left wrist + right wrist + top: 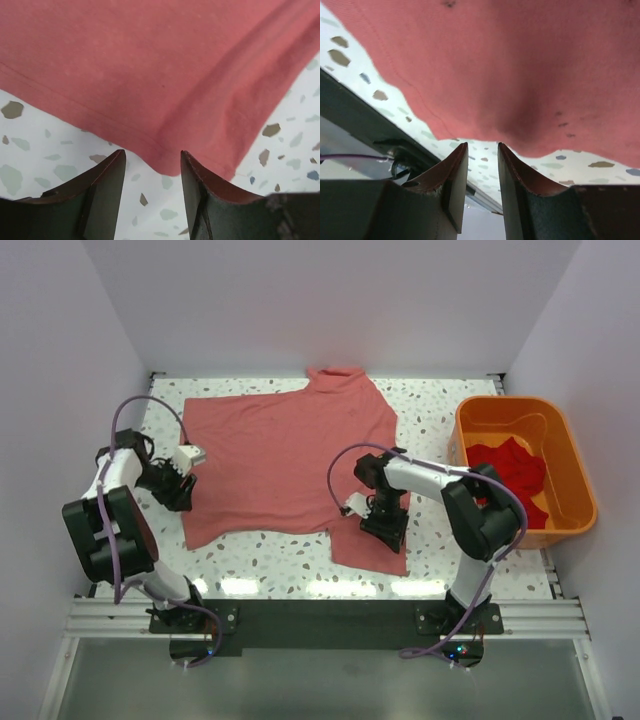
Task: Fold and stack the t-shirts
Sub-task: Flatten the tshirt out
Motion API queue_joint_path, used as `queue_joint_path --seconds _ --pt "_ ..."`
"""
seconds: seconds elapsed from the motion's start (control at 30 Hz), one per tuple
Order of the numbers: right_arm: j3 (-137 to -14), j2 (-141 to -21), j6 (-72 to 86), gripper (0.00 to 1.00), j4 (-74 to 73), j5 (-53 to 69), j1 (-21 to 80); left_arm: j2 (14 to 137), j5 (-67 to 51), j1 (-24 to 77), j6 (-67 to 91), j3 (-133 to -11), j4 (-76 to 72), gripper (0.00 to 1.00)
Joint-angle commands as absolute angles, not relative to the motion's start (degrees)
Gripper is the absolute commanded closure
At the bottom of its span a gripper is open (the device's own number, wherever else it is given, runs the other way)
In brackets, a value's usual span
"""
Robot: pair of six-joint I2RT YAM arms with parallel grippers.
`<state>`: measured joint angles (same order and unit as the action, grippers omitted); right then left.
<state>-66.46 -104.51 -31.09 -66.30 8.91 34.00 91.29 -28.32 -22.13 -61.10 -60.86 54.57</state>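
salmon-pink t-shirt (pixel 290 455) lies spread on the table (pixel 260 560), collar to the right, left edge just ahead of the half-open empty left gripper (pixel 152 152), near-right corner just ahead of the narrowly parted empty right gripper (pixel 482 145).

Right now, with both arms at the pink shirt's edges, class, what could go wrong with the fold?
The left fingers stand open just short of the hem of the pink shirt, so closing here may catch no cloth. The right fingers also hold nothing, near the front edge of the table; if only one side grips, the fold may drag the shirt crooked.
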Motion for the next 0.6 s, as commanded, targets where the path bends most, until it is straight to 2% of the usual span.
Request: queue_joint_path --seconds 0.0,0.17,0.33,0.4,0.57 --pt "-63.99 -104.59 -30.15 0.66 -60.56 6.69 34.71 92.98 -27.51 -21.36 -52.22 -60.91 46.07 0.48" --pt "-56.61 -104.15 -33.04 0.66 -59.15 1.33 35.95 95.97 -23.48 -21.36 -49.22 -59.69 43.60 0.49" --pt "-51.77 -97.67 -38.22 0.65 -63.61 0.18 37.26 97.29 -20.57 -21.44 -47.46 -58.27 41.22 0.50" --pt "-52.38 -95.55 -39.37 0.65 -65.99 3.49 38.49 96.77 -20.04 -21.36 -47.55 -58.10 40.70 0.50" --pt "-66.16 -91.94 -42.63 0.63 -76.64 15.46 38.41 93.87 -24.05 -21.45 -48.60 -60.98 42.45 0.51"
